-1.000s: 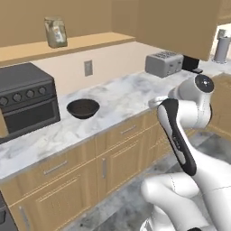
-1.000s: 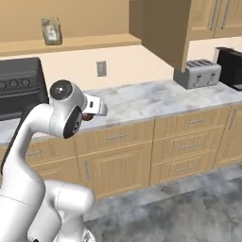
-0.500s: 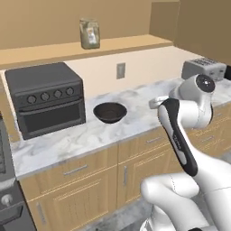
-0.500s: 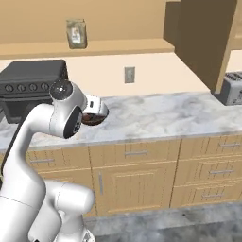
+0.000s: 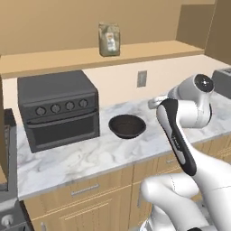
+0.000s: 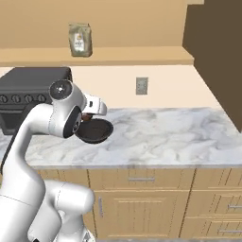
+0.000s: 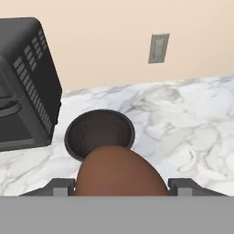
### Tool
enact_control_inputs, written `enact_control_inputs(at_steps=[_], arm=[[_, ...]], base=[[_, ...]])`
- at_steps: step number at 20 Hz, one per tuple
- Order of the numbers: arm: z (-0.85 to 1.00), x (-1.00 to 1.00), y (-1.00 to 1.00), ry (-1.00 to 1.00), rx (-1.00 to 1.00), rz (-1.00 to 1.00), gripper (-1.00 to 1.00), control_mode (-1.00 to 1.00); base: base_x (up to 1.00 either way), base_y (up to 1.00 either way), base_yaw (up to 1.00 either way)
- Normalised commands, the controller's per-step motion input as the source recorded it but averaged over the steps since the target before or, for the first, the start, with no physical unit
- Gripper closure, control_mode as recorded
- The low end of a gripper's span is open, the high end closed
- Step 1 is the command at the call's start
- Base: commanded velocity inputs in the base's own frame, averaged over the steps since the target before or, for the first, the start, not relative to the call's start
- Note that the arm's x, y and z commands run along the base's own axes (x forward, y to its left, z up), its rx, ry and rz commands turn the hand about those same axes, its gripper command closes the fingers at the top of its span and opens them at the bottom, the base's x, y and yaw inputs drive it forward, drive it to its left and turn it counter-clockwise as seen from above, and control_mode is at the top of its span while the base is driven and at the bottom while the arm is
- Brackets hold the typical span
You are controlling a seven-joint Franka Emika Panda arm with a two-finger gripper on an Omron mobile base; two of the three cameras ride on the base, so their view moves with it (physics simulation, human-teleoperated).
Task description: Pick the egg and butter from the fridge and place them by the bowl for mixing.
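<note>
A brown egg (image 7: 119, 171) sits between my fingertips in the hand view, with my gripper (image 7: 121, 186) shut on it. The dark round bowl (image 7: 99, 132) lies on the marble counter just beyond the egg. From the left base view the bowl (image 5: 127, 126) stands right of the oven, and my gripper (image 5: 155, 103) hovers above the counter a little to its right. From the right base view my gripper (image 6: 87, 116) hangs just over the bowl (image 6: 94, 131). The butter and the fridge are out of view.
A dark grey countertop oven (image 5: 58, 108) stands left of the bowl, close to it. A paper bag (image 5: 109, 39) rests on the wooden shelf above. A wall outlet (image 5: 141, 78) is behind the counter. A toaster (image 5: 223, 81) sits at the far right. Marble counter (image 6: 165, 137) stretches right of the bowl.
The base has driven left along the counter, so the whole scene shifted: oven and bowl came toward the middle, the toaster slid off right. The egg stays in my gripper.
</note>
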Motion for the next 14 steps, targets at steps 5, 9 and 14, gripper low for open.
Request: enact_control_inputs(at_steps=[5, 9, 14], arm=[[0.00, 0.00, 0.00, 0.00, 0.00, 0.00, 1.00, 1.00], [0.00, 0.00, 0.00, 0.00, 0.00, 0.00, 1.00, 1.00], [0.00, 0.00, 0.00, 0.00, 0.00, 0.00, 1.00, 1.00]], base=[[0.42, -0.51, 0.10], [0.38, -0.44, 0.21], [0.40, -0.27, 0.45]])
